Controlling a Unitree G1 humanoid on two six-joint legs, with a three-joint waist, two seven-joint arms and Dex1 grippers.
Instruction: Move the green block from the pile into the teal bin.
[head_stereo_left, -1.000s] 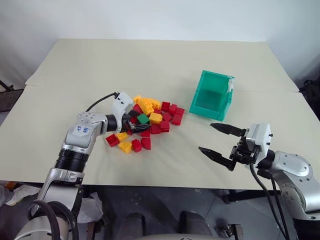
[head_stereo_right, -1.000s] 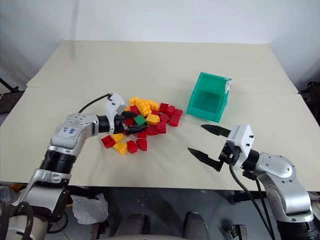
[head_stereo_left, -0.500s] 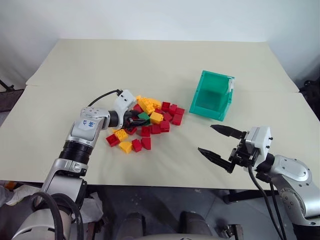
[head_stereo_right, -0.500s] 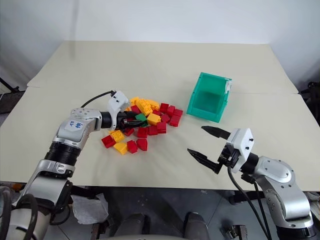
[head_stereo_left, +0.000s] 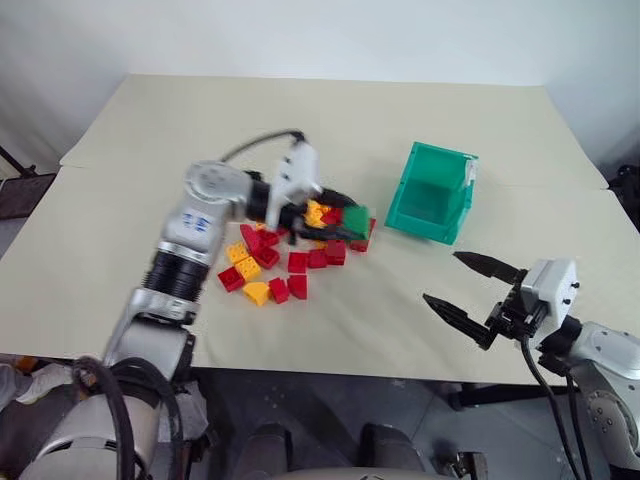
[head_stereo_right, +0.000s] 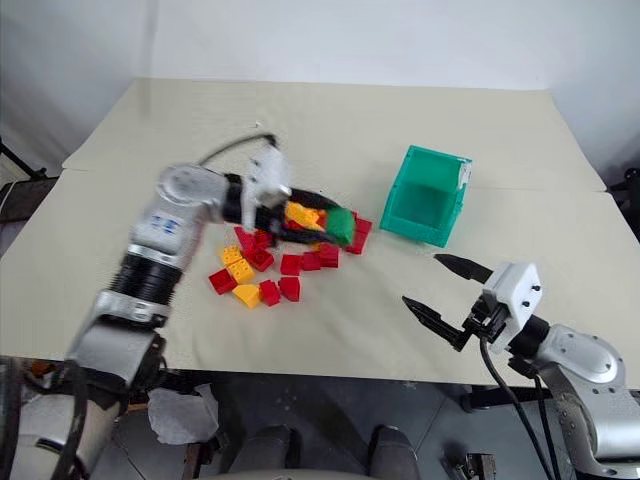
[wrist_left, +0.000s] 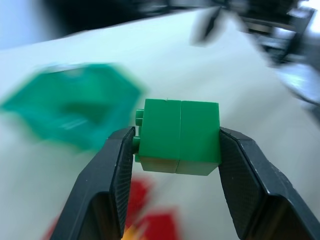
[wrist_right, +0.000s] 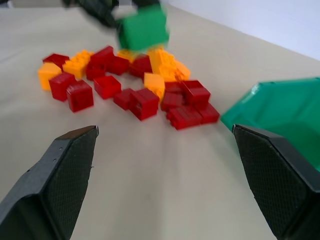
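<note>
Fingers (wrist_left: 120, 175) of the left gripper (wrist_left: 177, 150) clamp the green block (wrist_left: 178, 136), held above the pile (head_stereo_left: 290, 255), on its side nearest the bin (head_stereo_left: 432, 195). Right gripper (head_stereo_left: 470, 290) hangs with fingers spread wide and empty, nearer the robot than the bin, over the table (head_stereo_left: 330, 120).

**Colours on the table**

The block (wrist_left: 178, 136) is plain dark green, studded on one side; the pile (head_stereo_left: 285, 262) mixes deep red and yellow-orange bricks, all unpatterned; the bin (head_stereo_left: 432, 193) is teal with a small white tag at one corner; the table (head_stereo_left: 330, 120) is pale cream and unmarked; the left end effector (wrist_left: 175, 172) has black fingers with finely cross-hatched pads; the right end effector (head_stereo_left: 472, 291) is black too, on a white housing.
</note>
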